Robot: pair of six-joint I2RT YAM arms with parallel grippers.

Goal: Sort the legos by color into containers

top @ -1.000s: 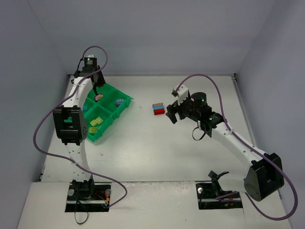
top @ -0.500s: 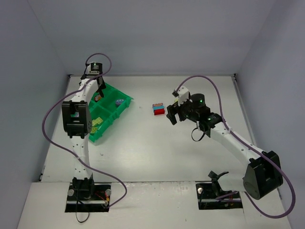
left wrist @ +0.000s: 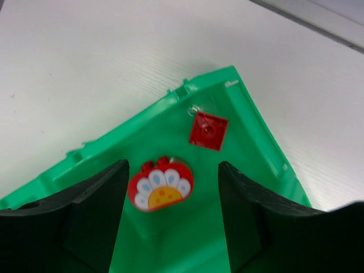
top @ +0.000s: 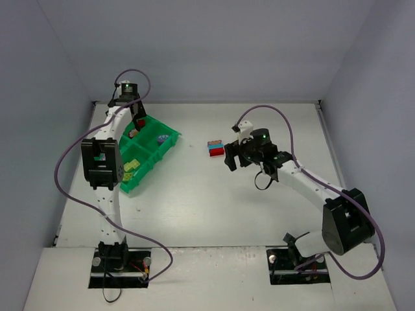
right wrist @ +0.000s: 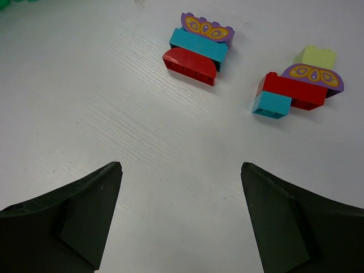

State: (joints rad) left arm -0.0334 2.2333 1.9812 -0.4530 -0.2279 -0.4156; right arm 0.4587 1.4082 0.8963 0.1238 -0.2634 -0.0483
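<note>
Where the left gripper (left wrist: 172, 170) hangs with its fingers spread, you will find a red flower-printed lego (left wrist: 161, 185) lying loose between them in one compartment of the green tray (left wrist: 250, 114). A red square block (left wrist: 208, 130) lies just beyond. The right gripper (right wrist: 181, 166), likewise spread, holds nothing. A red-cyan-purple lego cluster (right wrist: 196, 48) lies ahead of it on the table (right wrist: 102, 96), with a second cluster (right wrist: 296, 90) beside that.

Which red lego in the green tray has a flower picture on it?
The rounded red lego has it: white petals around a yellow middle. The square red lego beside it in the same compartment is a block with a round shape in its middle.
</note>
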